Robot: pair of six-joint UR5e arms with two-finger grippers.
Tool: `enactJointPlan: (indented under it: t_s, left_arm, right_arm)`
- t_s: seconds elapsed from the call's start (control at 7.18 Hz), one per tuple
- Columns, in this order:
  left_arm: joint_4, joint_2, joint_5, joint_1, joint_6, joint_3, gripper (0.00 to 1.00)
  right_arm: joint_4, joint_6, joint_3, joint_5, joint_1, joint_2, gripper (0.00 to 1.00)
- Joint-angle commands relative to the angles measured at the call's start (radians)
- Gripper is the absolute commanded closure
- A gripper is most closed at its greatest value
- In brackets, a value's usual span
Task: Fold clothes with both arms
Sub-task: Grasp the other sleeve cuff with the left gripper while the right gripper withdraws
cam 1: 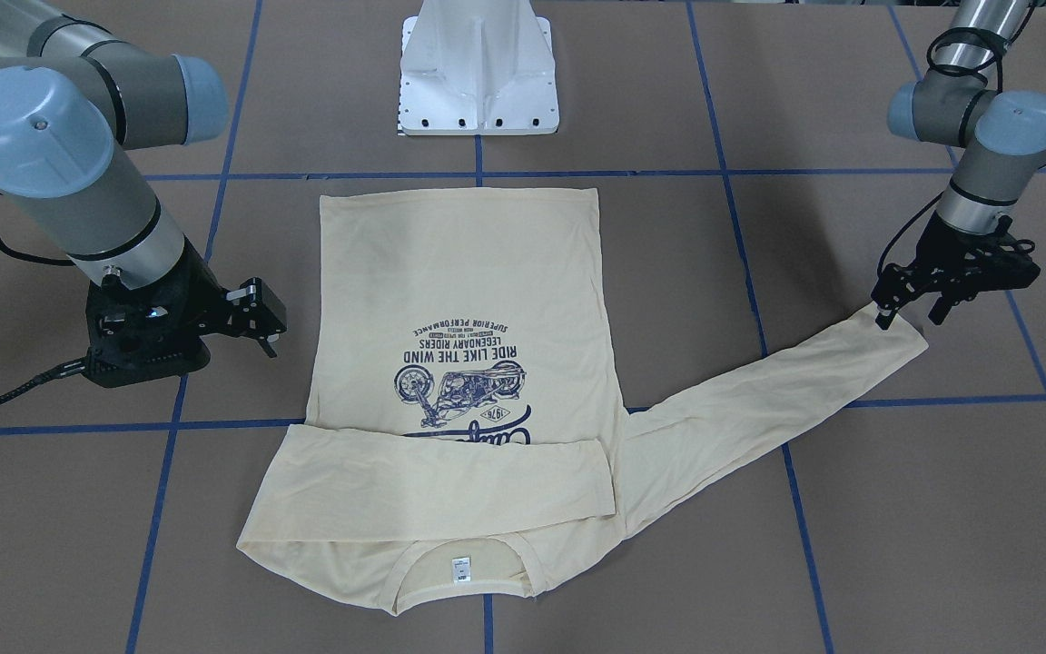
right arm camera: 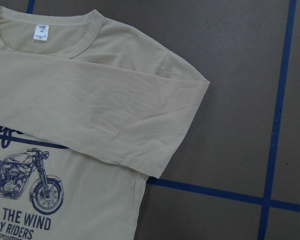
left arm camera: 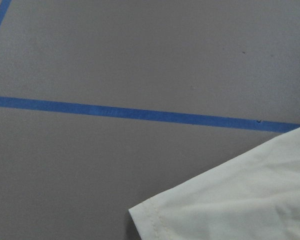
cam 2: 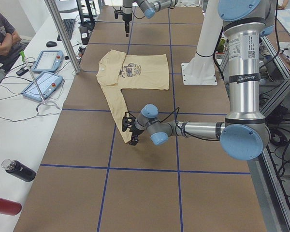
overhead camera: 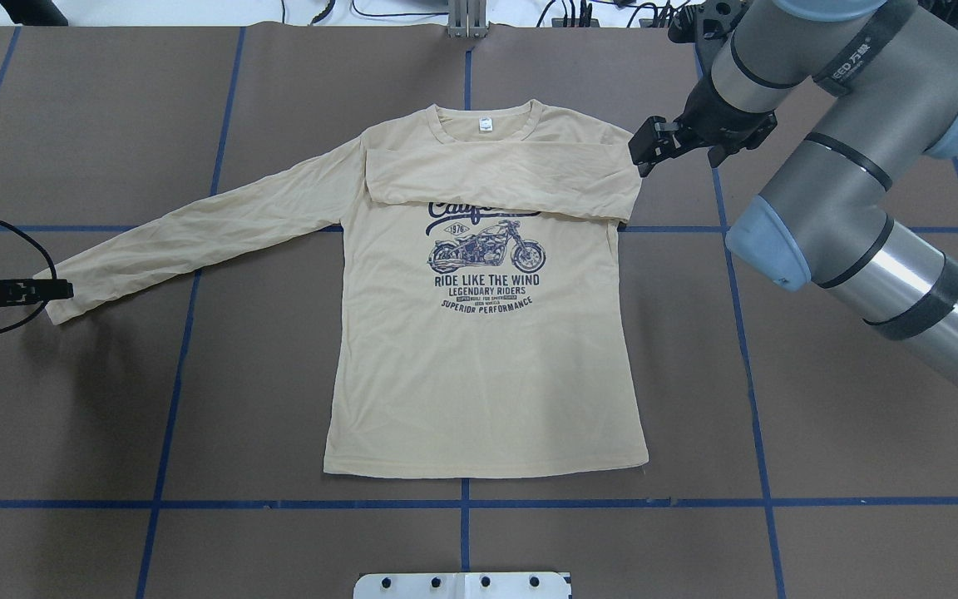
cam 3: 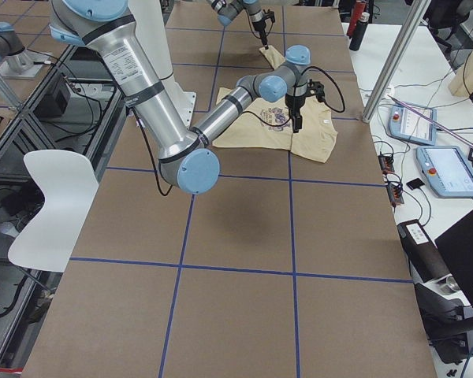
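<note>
The shirt (overhead camera: 479, 374) lies flat and print-up in the middle of the counter (overhead camera: 820, 466), with its hem toward the robot's edge by the white pedestal (cam 1: 478, 73) and its collar and neck tag (overhead camera: 486, 124) toward the far edge. One sleeve (overhead camera: 504, 179) is folded straight across the chest, covering the top of the motorcycle print (overhead camera: 487, 258). The other sleeve (overhead camera: 196, 233) runs out long toward the left edge. At its cuff (cam 1: 895, 341) sits the left gripper (cam 1: 912, 313), jaws spread, with one fingertip (cam 1: 886, 316) right at the cuff's corner and nothing pinched. Across the counter, the right gripper (overhead camera: 644, 158) is just off the shirt's shoulder at the folded sleeve's outer end and carries nothing. Its fingers are spread.
</note>
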Motion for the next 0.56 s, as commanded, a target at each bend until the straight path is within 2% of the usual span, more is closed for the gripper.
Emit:
enactJointPlan:
  t_s: [0.0, 0.28, 0.42]
  left_arm:
    - [0.001, -0.001, 0.001, 0.014, 0.0, 0.002, 0.23]
    - [0.001, -0.001, -0.001, 0.014, 0.0, 0.002, 0.33]
    - [0.001, -0.001, -0.002, 0.014, 0.0, 0.0, 0.43]
  right_arm:
    - [0.002, 0.0, 0.004, 0.004, 0.002, -0.004, 0.0]
    - [0.002, -0.002, 0.004, 0.004, 0.003, -0.003, 0.0]
    - [0.002, -0.002, 0.004, 0.006, 0.006, -0.003, 0.0]
